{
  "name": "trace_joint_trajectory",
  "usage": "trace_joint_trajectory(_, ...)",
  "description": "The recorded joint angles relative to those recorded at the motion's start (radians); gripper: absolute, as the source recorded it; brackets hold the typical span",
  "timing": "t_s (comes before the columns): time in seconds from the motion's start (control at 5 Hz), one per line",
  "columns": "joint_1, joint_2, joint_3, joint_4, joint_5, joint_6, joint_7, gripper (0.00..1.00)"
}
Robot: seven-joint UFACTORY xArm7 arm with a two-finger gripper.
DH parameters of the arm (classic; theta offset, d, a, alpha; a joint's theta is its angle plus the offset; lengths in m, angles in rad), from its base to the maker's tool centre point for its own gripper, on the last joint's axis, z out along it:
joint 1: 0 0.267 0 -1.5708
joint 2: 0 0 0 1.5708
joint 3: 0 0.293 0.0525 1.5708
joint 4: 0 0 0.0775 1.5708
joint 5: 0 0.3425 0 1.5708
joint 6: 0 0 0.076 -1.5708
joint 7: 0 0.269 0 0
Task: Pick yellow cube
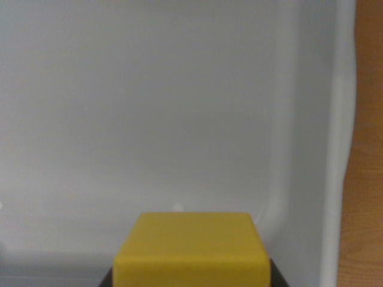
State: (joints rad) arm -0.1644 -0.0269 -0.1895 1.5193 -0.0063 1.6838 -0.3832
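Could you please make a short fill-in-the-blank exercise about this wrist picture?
1. The cube at the bottom edge of the view has the colour ____.
2. Behind the cube lies a tray whose colour is ____.
3. The wooden surface shows along the wrist view's ____ edge.
4. Dark parts show at the cube's two lower corners, at the ____ edge of the picture.

Missing words: yellow; white; right; bottom
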Motion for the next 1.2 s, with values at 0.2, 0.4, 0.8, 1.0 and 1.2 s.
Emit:
trace_joint_trajectory(0.2,0.0000,0.000,0.000,0.000,0.0000,0.000,0.000,1.00)
trace_joint_trajectory(0.4,0.0004,-0.007,0.000,0.016,-0.0017,0.023,0.001,1.00)
trace_joint_trajectory(0.8,0.0004,-0.007,0.000,0.016,-0.0017,0.023,0.001,1.00)
trace_joint_trajectory(1.0,0.0007,-0.012,0.000,0.029,-0.0031,0.041,0.002,1.00)
trace_joint_trajectory(1.2,0.0007,-0.012,0.000,0.029,-0.0031,0.041,0.002,1.00)
